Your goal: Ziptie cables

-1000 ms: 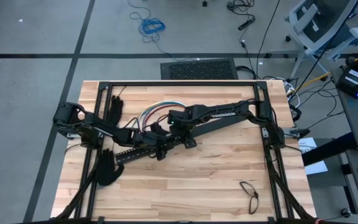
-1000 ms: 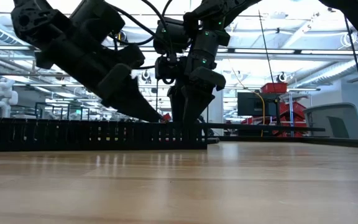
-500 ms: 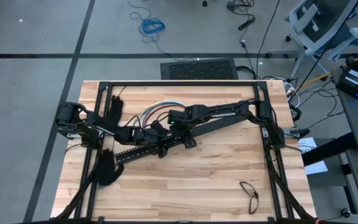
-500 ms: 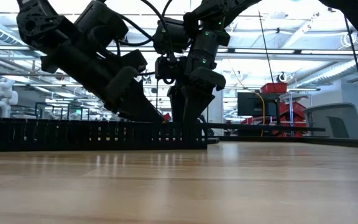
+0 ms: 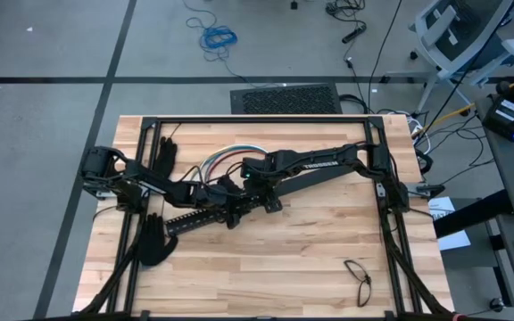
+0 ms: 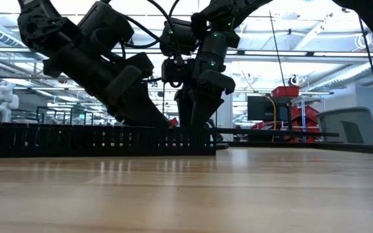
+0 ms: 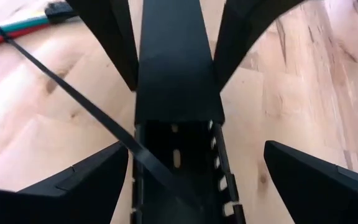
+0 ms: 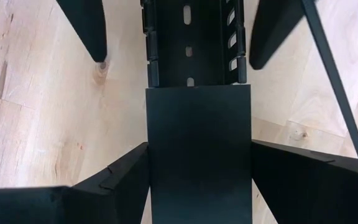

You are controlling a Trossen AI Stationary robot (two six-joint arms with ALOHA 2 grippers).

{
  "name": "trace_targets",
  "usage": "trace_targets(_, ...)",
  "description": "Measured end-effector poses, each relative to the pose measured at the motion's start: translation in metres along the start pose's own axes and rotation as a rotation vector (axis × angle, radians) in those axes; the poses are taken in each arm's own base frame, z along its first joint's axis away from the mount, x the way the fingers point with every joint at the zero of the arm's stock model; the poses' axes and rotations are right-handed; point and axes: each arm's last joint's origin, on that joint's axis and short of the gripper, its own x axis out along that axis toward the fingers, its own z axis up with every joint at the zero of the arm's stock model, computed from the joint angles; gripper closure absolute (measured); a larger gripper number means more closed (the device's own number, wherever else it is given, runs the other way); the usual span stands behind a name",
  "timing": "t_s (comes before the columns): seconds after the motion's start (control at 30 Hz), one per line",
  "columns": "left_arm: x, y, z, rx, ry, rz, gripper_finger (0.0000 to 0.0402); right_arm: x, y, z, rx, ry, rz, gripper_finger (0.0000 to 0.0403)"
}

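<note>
A long black slotted bar [image 5: 194, 220] lies slantwise on the wooden table, left of the middle; the low view shows it resting flat [image 6: 96, 139]. The cables [image 5: 226, 159], a curved bundle of coloured wires [image 7: 17, 28], lie just beyond it. A thin dark ziptie [image 7: 73, 99] runs from the cables across the wood into the bar's open channel, and also shows as the same ziptie [image 8: 328, 68] in the right wrist view. My left gripper [image 7: 196, 148] stands open astride the bar's slotted part; whether one finger touches its wall I cannot tell. My right gripper [image 8: 199, 146] is shut on the bar's flat covered part. My right gripper pinches the bar's flat covered section by its two long edges [image 8: 246, 155], one finger on each side. The fingers come from above, slanting steeply down, and lie across the bar. The bar stays flat on the table.
Two black gloves lie at the left, one glove [image 5: 163, 159] far and one glove [image 5: 154, 239] near. A pair of glasses [image 5: 359, 276] lies near the front right. Black frame rails [image 5: 257, 119] run round the table. Bare wood spreads over the near right.
My left gripper has rolled a little about its own line over the bar, staying open. The right gripper, the bar, the ziptie and the cables have kept still.
</note>
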Motion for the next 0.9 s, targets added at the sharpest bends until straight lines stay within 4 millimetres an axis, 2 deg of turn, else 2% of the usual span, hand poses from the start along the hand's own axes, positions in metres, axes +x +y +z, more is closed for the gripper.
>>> trace_targets(0.9, -0.0001, 0.0004, 0.0033, -0.013, -0.042, 0.032, 0.0032, 0.0, -0.0001, 0.0002, 0.002, -0.002, -0.001, 0.0158)
